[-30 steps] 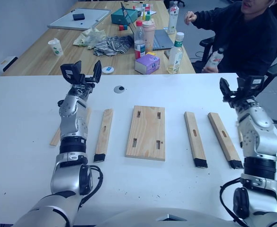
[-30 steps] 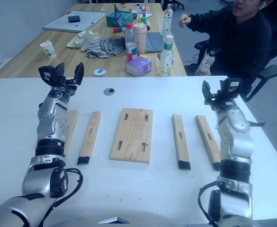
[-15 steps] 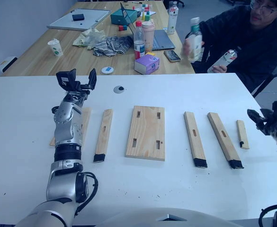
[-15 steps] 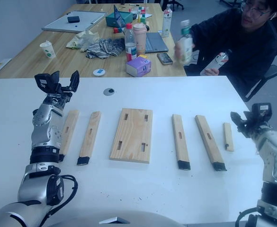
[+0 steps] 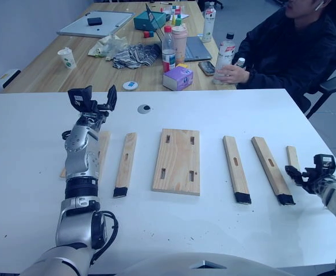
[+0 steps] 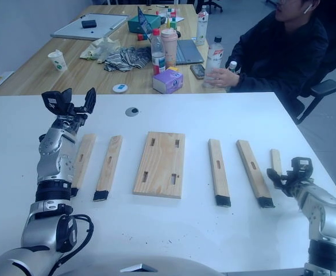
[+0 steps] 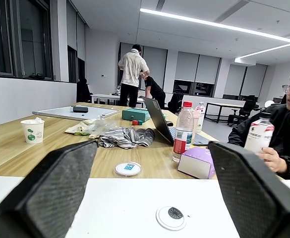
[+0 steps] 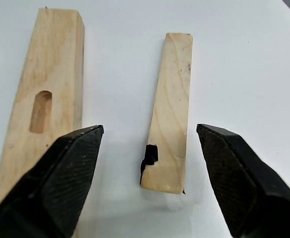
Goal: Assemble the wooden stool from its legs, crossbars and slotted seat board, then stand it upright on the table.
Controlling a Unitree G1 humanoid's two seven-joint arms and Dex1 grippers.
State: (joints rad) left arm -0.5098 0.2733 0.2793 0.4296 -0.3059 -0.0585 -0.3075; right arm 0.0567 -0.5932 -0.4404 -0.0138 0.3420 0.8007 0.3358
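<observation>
The slotted seat board lies flat mid-table. Left of it lie two legs, right of it two more. A short crossbar lies beyond those, near the table's right edge. My left gripper is raised above the far end of the outermost left leg, open and empty. My right gripper is low at the near end of the crossbar, open, its fingers spread to either side of that end without touching it. A slotted leg lies alongside.
A round grommet sits in the white table behind the board. A wooden table behind carries bottles, a cup, a laptop and a box. A person sits at the back right. The white table's right edge runs close to my right gripper.
My right arm has dropped from high above the right-hand legs to the near end of the crossbar, which it had covered. My left gripper shifted slightly left, then held still.
</observation>
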